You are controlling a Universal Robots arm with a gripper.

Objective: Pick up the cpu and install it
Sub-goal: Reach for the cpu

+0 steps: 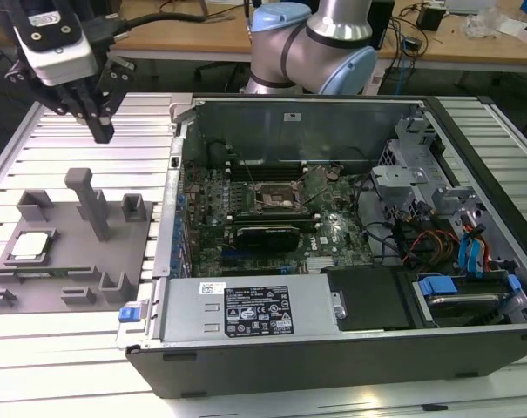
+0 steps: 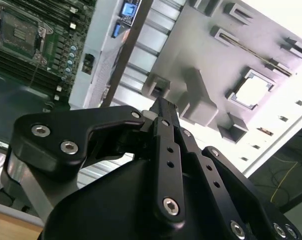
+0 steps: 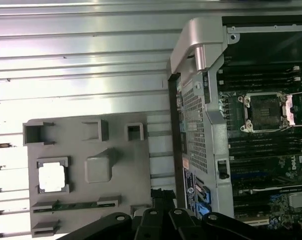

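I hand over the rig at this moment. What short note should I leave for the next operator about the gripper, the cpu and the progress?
Gripper: shut, holding nothing, raised in the air near the grey fixture, apart from the cpu.
Cpu: lying flat in its nest on the fixture, untouched.
Socket: inside the open computer case, looks empty.
Done: nothing yet.
Left: the pick-up and the install.

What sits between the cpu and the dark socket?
In the exterior view, a tall grey post and the computer case's side wall stand between the cpu and the socket.
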